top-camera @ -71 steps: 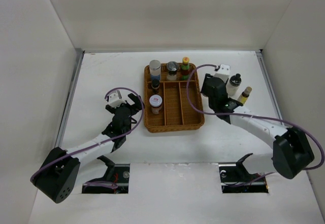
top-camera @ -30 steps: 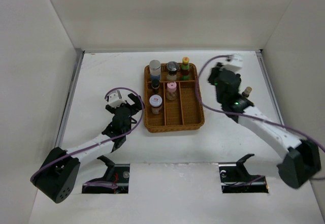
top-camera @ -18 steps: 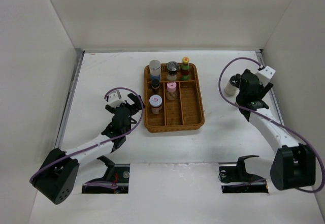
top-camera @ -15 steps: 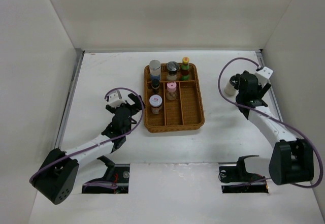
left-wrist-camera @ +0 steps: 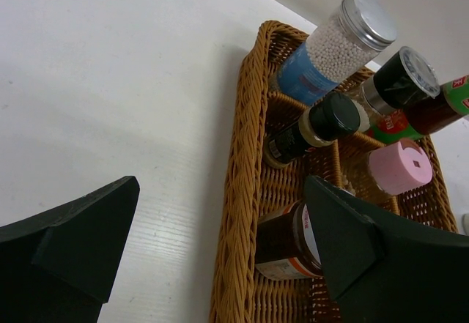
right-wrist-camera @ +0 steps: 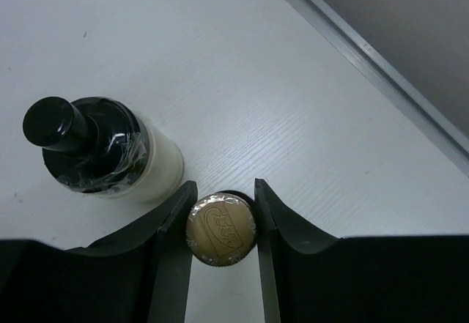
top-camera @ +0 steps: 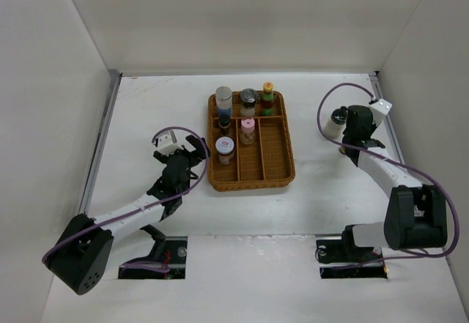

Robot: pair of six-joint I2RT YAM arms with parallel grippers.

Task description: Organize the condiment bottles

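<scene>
Right gripper point(right-wrist-camera: 224, 185) is clamped on the gold-capped bottle point(right-wrist-camera: 220, 229) – only its round embossed cap is seen, from above, with the body hidden. It is stood on the table point(right-wrist-camera: 293, 81) at the far right, just beside the pale bottle point(right-wrist-camera: 165, 163) with a black film-wrapped cap. Six more bottles point(top-camera: 248, 127) are held in the woven tray point(left-wrist-camera: 238, 162). Left gripper point(left-wrist-camera: 220, 191) is spread wide beside the tray – nothing gripped.

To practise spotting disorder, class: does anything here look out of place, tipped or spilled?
Two bottles stand on the table, right of the tray: a black-capped bottle and, beside it, a gold-capped bottle between the right fingers. They look out of place because the rest sit in the tray. Nothing looks tipped or spilled.
</scene>
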